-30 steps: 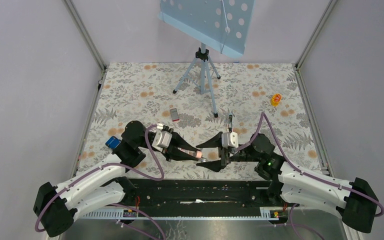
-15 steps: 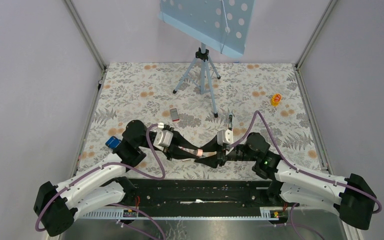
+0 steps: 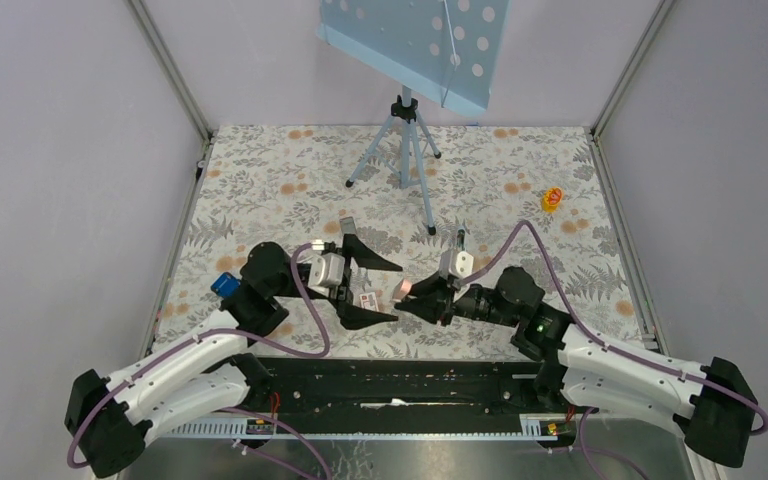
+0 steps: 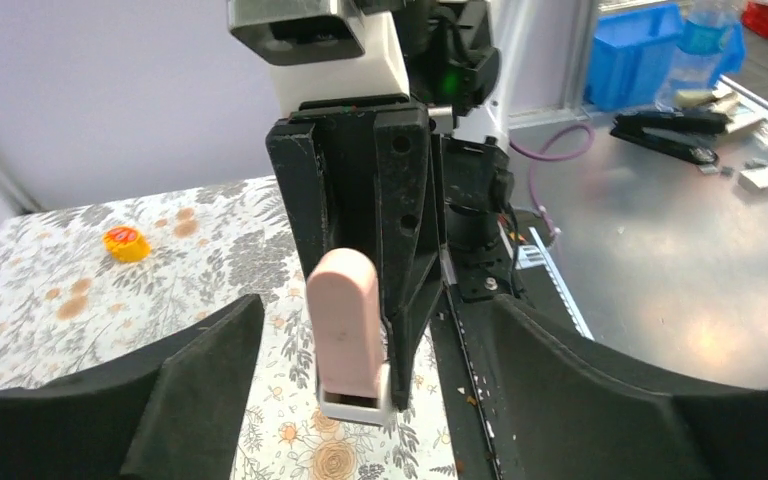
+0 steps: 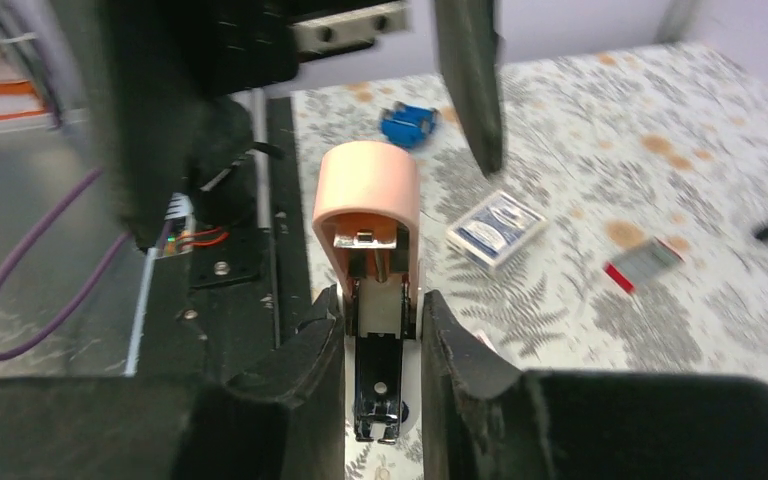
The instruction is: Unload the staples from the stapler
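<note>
The pale-pink stapler [image 5: 365, 185] is held off the table, with my right gripper [image 5: 380, 345] shut on its sides. Its pink cover stands lifted, and the dark metal rail [image 5: 378, 385] runs toward the camera between my right fingers [image 5: 310, 380]. From above, the stapler [image 3: 400, 288] sticks out of my right gripper [image 3: 418, 293] toward the left arm. My left gripper [image 3: 396, 292] is open wide around the stapler's end. In the left wrist view the stapler [image 4: 345, 335] hangs between the left fingers [image 4: 200, 390], touching neither. No staples can be made out.
A blue patterned box [image 5: 497, 228] lies on the floral cloth under the left gripper. A small blue item [image 3: 225, 285] sits by the left arm, and a red-and-white box [image 3: 349, 229] lies farther back. A tripod [image 3: 405, 150] stands at the back, with a yellow object [image 3: 552, 199] at right.
My left gripper has let go of the stapler and sprung wide open, drawing back a little. My right gripper has closed on the stapler and now carries it alone.
</note>
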You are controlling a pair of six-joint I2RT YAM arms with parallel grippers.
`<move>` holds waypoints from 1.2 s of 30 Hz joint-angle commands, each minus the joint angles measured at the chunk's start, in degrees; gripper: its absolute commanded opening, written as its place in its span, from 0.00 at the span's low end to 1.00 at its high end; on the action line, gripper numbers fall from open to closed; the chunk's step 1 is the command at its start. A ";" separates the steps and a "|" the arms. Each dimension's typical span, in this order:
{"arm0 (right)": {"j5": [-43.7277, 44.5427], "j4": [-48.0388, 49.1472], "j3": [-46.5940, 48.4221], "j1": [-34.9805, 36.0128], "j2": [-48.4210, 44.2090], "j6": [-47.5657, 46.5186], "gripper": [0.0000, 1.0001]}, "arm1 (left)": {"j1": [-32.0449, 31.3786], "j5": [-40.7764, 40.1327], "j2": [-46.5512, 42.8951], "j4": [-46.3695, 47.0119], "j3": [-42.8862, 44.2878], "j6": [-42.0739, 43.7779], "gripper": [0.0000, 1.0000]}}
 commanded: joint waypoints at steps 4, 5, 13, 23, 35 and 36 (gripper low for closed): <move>32.40 -18.02 8.46 -0.22 -1.92 5.86 0.00 | -0.17 -22.78 -4.88 -4.30 1.01 3.31 0.99; 37.55 -21.07 9.93 -0.41 -0.86 7.07 0.00 | -0.19 -27.03 -5.55 -4.49 0.53 2.78 0.99; 50.07 -49.90 26.76 -14.48 16.85 18.08 0.00 | 0.14 -61.21 -6.83 -8.74 -0.62 -10.41 0.99; 50.58 -46.11 23.83 -25.01 22.87 21.34 0.00 | 1.40 -70.17 -2.20 -24.35 5.05 -13.17 0.99; 41.51 -27.10 14.59 -30.68 28.98 21.73 0.00 | 1.47 -69.07 -3.24 -23.42 3.50 -12.86 0.99; 40.69 -26.08 14.28 -30.89 29.86 21.70 0.00 | 1.47 -68.99 -3.37 -23.27 3.33 -12.80 0.99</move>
